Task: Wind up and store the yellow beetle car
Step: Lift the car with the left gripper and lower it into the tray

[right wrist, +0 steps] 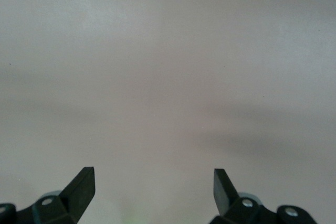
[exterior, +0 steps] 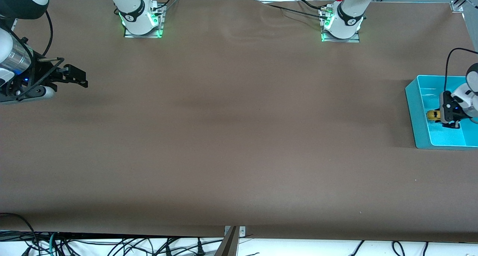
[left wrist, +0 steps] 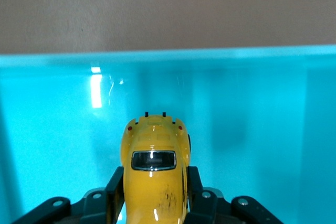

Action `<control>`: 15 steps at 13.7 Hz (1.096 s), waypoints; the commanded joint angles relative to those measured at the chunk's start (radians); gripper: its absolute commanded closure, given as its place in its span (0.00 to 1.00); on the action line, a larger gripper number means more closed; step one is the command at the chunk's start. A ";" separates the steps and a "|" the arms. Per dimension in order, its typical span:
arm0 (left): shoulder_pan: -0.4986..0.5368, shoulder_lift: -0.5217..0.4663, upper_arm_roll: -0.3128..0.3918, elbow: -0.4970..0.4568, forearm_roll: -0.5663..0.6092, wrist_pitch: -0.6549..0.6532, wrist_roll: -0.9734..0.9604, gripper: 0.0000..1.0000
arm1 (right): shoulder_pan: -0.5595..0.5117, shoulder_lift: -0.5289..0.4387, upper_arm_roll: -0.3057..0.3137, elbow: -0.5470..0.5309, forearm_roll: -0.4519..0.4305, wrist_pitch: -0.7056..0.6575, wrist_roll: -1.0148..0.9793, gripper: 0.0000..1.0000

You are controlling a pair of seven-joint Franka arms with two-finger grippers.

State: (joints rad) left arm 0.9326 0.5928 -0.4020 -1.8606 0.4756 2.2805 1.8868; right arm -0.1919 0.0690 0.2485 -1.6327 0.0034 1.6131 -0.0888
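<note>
My left gripper [exterior: 449,122] is clamped on the one yellow beetle car [left wrist: 155,174], holding it inside the single turquoise bin [exterior: 420,114] at the tabletop's [exterior: 231,136] edge on the left arm's end. The bin walls close around it. My right gripper [exterior: 76,77] waits, fingers [right wrist: 81,187] spread, over bare tabletop at the right arm's end.

Turquoise bin [exterior: 418,114] on brown table [exterior: 231,144]
</note>
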 commanded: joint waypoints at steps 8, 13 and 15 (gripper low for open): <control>-0.009 -0.214 -0.291 0.173 0.006 -0.431 -0.049 0.00 | 0.005 -0.011 -0.008 0.007 -0.005 -0.021 -0.016 0.00; -0.136 -0.211 -0.382 0.285 -0.151 -0.627 -0.475 0.00 | 0.005 -0.009 -0.008 0.007 -0.005 -0.021 -0.016 0.00; -0.216 -0.177 -0.379 0.274 -0.213 -0.628 -0.742 0.00 | 0.005 -0.009 -0.008 0.007 -0.005 -0.021 -0.016 0.00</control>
State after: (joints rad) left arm 0.7702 0.3704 -0.7852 -1.6022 0.3082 1.6714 1.3321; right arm -0.1919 0.0690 0.2474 -1.6327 0.0034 1.6113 -0.0918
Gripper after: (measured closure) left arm 0.000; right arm 0.000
